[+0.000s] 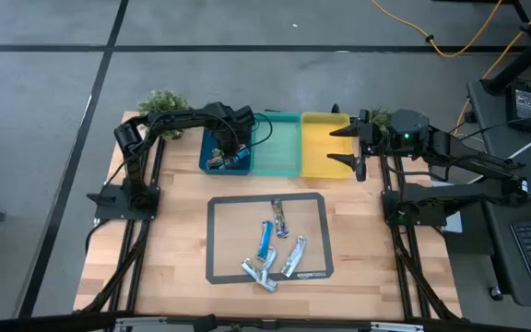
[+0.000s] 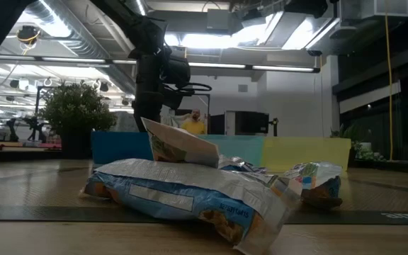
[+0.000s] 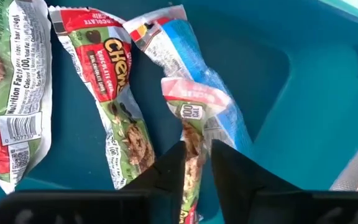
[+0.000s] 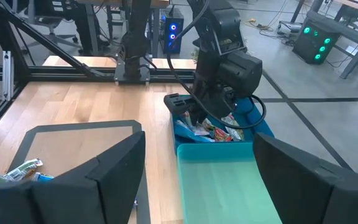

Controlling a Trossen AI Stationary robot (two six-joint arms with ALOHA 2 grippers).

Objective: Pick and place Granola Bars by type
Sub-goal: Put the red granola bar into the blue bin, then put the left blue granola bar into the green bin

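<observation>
My left gripper (image 1: 227, 152) reaches down into the blue bin (image 1: 210, 164) and is shut on a granola bar (image 3: 191, 99) with a red/green wrapper. Two red/green bars (image 3: 114, 106) (image 3: 14, 93) lie flat on the bin floor beside it. Several more bars (image 1: 273, 244) lie on the dark-edged mat at the table's middle, and they fill the foreground of the low view (image 2: 190, 191). My right gripper (image 1: 332, 148) hangs open above the yellow bin (image 1: 321, 166), touching nothing. My left gripper pinches the bar between its two fingers (image 3: 163, 171) at the bar's near end (image 3: 192, 149), coming from above and pointing down into the bin. The fingers lie along the bar. The bar's far end (image 3: 160, 25) is over a blue-white bar.
Blue, teal (image 1: 275, 148) and yellow bins stand side by side along the far edge. A plant (image 1: 162, 101) stands at the far left corner. Bare wood lies left and right of the mat (image 1: 219, 277). A person (image 2: 193, 124) shows in the room behind.
</observation>
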